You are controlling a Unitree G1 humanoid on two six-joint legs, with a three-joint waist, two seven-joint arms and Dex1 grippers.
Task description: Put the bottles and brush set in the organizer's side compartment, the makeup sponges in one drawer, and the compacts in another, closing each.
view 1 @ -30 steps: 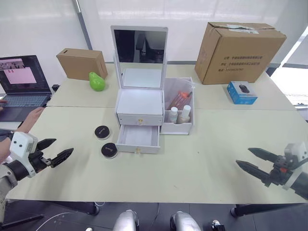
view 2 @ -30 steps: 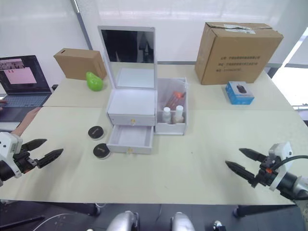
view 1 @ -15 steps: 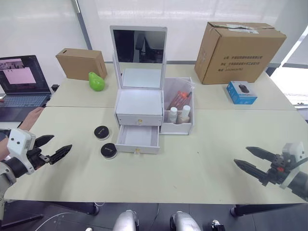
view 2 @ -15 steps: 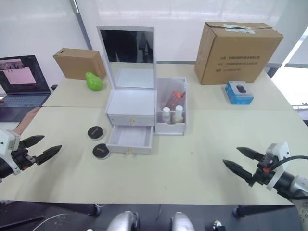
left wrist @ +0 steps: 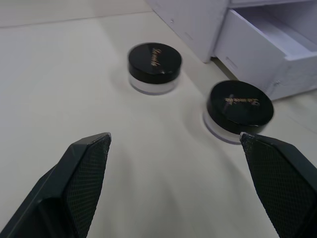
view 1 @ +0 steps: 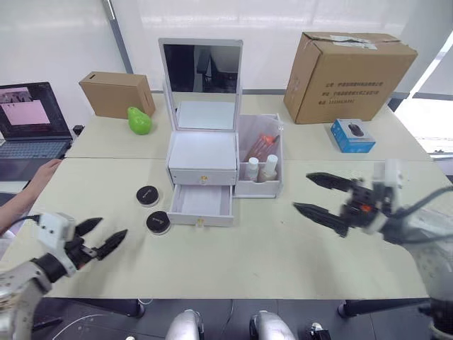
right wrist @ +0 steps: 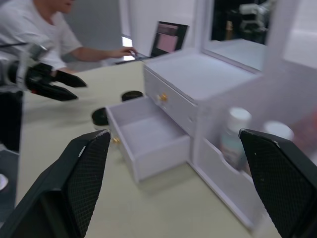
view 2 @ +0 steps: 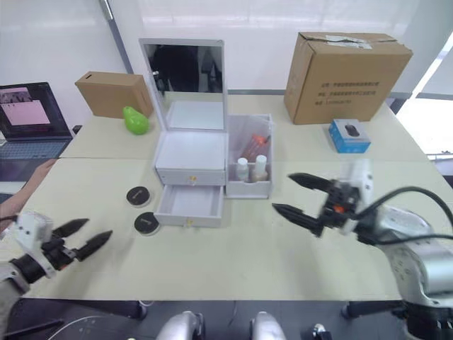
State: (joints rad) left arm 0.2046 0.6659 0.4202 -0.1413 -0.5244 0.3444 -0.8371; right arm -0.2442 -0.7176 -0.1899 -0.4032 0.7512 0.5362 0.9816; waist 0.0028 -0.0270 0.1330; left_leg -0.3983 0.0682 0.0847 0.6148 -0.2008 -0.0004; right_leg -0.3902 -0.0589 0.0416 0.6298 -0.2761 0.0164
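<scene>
**Hidden, cropped, blurred**

- Dark open laptop (view 1: pixel 27 120): cut by the frame edge in both eye views; screen content too small to read.
- Person's bare forearm (view 1: pixel 30 185) beside it: runs off the same edge.
- White plastic organizer's tall side compartment (view 1: pixel 260 185): front wall hides the lower bodies of the two white-capped bottles (view 1: pixel 260 168); the clear pouch of pink-orange brushes (view 1: pixel 260 147) behind them is too small to count.
- Closed upper white drawer (view 1: pixel 204 176): contents hidden.
- Two round black compacts (left wrist: pixel 240 103): gold lid lettering blurred, unreadable.
- Right wrist view: smeared throughout; bottles mere pale shapes.
</scene>
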